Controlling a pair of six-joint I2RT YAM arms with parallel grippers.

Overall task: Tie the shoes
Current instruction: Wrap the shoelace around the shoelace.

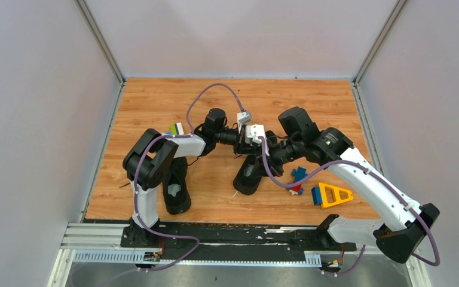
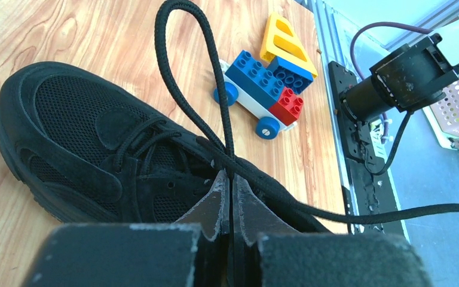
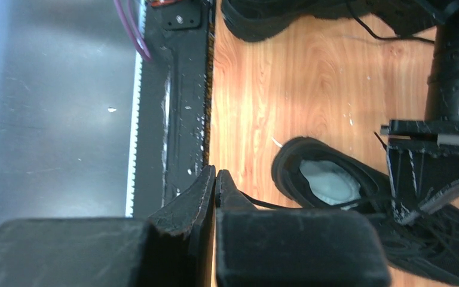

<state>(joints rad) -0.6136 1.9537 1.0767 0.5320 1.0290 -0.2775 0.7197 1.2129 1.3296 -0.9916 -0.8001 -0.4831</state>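
Shoe (image 2: 89, 137) at centre of tabletop (image 1: 155, 101), its mate (image 1: 177, 192) near the left arm's base. Left hand (image 2: 230, 179) pinching a lace loop (image 2: 182, 36); right hand (image 3: 215, 179) clamped on a lace strand (image 3: 263, 202) — bow-forming step, by the look. Next move: release the strand from the right hand.
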